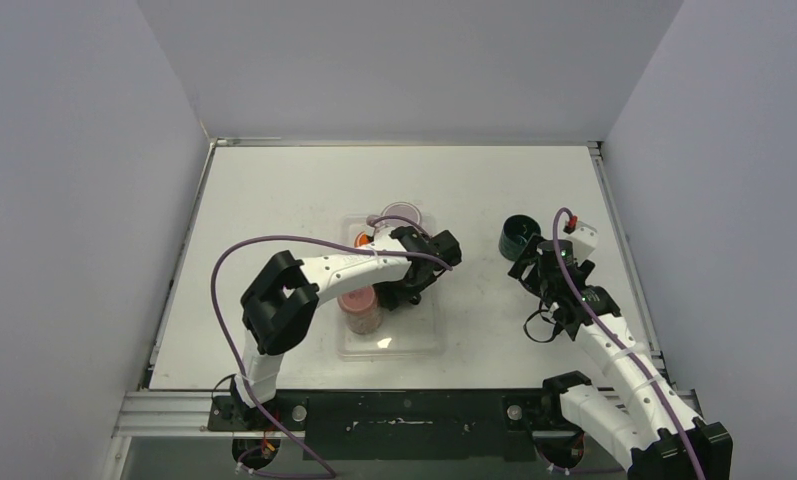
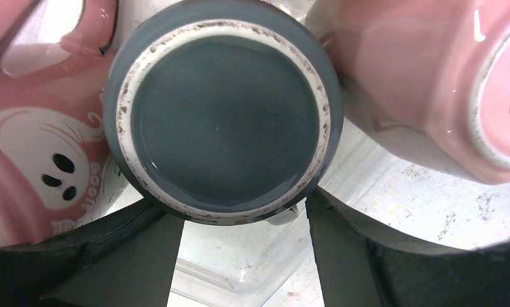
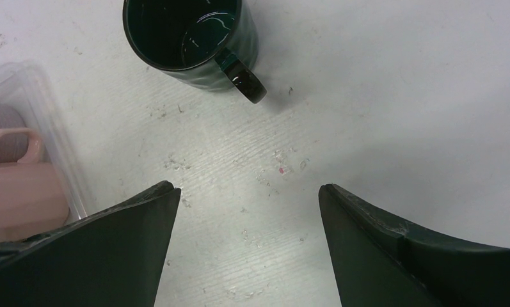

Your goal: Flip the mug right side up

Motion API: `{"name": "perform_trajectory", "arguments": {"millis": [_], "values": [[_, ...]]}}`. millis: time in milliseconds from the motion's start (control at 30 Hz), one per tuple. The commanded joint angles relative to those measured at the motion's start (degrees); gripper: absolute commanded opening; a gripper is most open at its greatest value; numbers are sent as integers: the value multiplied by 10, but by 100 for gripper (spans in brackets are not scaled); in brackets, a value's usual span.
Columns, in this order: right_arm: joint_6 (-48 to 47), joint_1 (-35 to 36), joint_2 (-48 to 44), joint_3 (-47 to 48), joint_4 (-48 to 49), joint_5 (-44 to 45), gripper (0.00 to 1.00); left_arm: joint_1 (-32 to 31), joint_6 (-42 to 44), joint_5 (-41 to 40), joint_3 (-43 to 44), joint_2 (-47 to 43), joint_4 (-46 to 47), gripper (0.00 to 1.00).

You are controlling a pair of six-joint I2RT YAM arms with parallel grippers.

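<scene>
Grey mug (image 2: 223,118) sat base-up inside the clear tray (image 1: 394,345), between a pink ghost mug (image 2: 34,160) and a second pink mug (image 2: 431,83). Left gripper (image 2: 239,208) hung over the tray, jaws parted, tips at the grey mug's edge, gripping nothing. Right gripper (image 3: 249,188) was right of the tray, jaws wide, empty. Dark green mug (image 3: 188,32) stood upright outside the tray.

The left arm (image 1: 344,268) and right arm (image 1: 614,350) wear white shells between black joints, each trailing a purple cable (image 1: 274,238), and the right claw (image 3: 249,188) has matte black wedge fingers (image 3: 124,243).
</scene>
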Motion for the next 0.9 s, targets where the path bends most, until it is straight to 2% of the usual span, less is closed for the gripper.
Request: {"name": "perform_trajectory", "arguments": {"millis": [0, 133, 500, 700, 867], "values": [[-20, -3, -6, 0, 1, -7, 82, 3, -54, -61, 33, 2, -56, 67], [-31, -4, -11, -4, 4, -13, 82, -2, -61, -71, 39, 11, -51, 63], [-25, -4, -19, -10, 9, -27, 82, -20, -39, -58, 33, 17, -31, 28], [-19, -4, -16, -11, 16, -24, 82, -20, -15, -29, 2, 4, 13, 10], [-23, -4, -11, -4, 16, -15, 82, -19, -5, -32, -13, -7, 21, 7]]}}
